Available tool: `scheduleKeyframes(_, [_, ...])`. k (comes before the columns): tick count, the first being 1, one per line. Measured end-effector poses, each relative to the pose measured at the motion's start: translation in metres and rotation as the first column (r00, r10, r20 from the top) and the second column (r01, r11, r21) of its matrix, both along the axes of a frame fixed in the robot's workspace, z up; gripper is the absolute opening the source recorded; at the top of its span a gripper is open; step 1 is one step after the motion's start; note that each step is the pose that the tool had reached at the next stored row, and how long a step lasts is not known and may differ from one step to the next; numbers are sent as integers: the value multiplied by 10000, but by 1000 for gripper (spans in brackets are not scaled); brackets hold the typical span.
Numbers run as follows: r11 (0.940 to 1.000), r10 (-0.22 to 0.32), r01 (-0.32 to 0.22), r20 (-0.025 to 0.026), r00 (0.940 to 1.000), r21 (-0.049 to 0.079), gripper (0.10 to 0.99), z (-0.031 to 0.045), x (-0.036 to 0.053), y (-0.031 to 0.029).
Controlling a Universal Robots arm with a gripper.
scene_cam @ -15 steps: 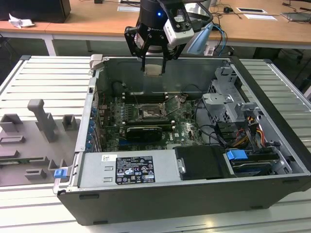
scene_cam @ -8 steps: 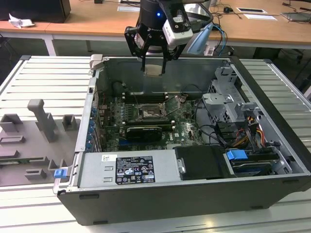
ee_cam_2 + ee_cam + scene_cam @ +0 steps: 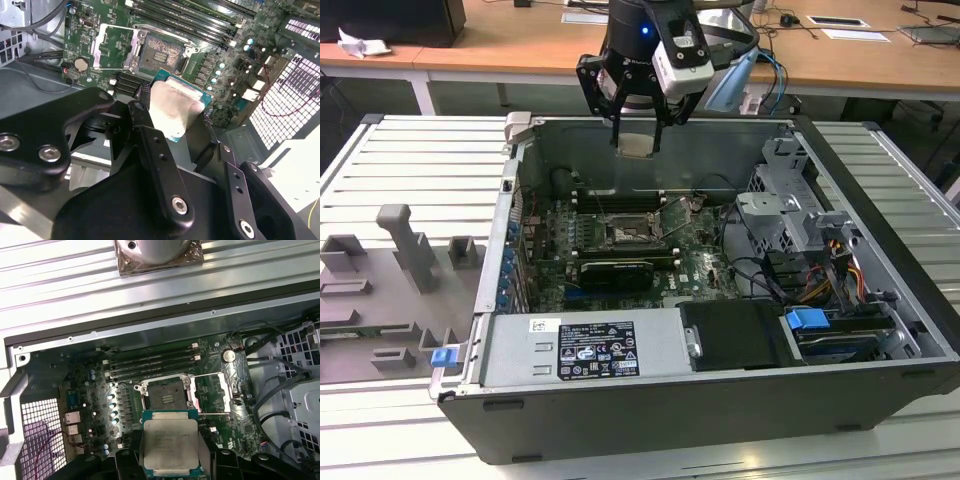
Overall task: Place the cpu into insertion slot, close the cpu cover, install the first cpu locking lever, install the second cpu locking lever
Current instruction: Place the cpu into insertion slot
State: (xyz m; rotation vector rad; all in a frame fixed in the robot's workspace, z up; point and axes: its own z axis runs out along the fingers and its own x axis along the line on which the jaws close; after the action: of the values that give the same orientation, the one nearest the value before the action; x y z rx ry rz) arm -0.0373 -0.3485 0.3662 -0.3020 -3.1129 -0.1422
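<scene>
My gripper (image 3: 638,135) hangs over the open computer case, above its back wall, shut on the cpu (image 3: 638,146). Both wrist views show the cpu (image 3: 172,107) (image 3: 169,440), a pale silver square on a green edge, clamped between the black fingers (image 3: 141,120). Lower down and apart from it, the insertion slot (image 3: 165,392) (image 3: 161,52) (image 3: 624,234) lies bare and dark in the green board. The cpu cover (image 3: 212,412) (image 3: 134,52) stands swung open beside the slot.
Long black memory slots (image 3: 150,362) run along the socket's far side. A grey drive cage (image 3: 790,215) with cables fills the case at the exterior view's right; the power supply (image 3: 585,345) sits along the front. Grey fixtures (image 3: 405,250) stand outside the case.
</scene>
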Motion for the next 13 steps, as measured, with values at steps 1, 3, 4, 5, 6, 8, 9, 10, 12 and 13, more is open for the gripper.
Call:
scheduleKeyframes(1, [10000,-58,58,0,10000,0,529,0,0,0])
scheduleKeyframes(3, [9998,-185,185,0,9998,0,529,-2,0,0])
scheduleKeyframes(4, [9997,-236,236,0,9997,0,529,-3,0,0])
scheduleKeyframes(5, [9996,-289,289,0,9996,0,529,-3,0,0])
scheduleKeyframes(6, [9993,-366,366,0,9993,0,529,-4,0,0])
scheduleKeyframes(8, [9990,-441,441,0,9990,1,529,-5,0,0])
scheduleKeyframes(9, [9988,-495,495,0,9988,1,529,-5,0,0])
scheduleKeyframes(10, [9985,-549,549,0,9985,0,529,-6,0,0])
scheduleKeyframes(12, [9979,-641,641,0,9979,0,529,-6,0,0])
scheduleKeyframes(13, [9977,-684,684,0,9977,0,529,-7,0,0])
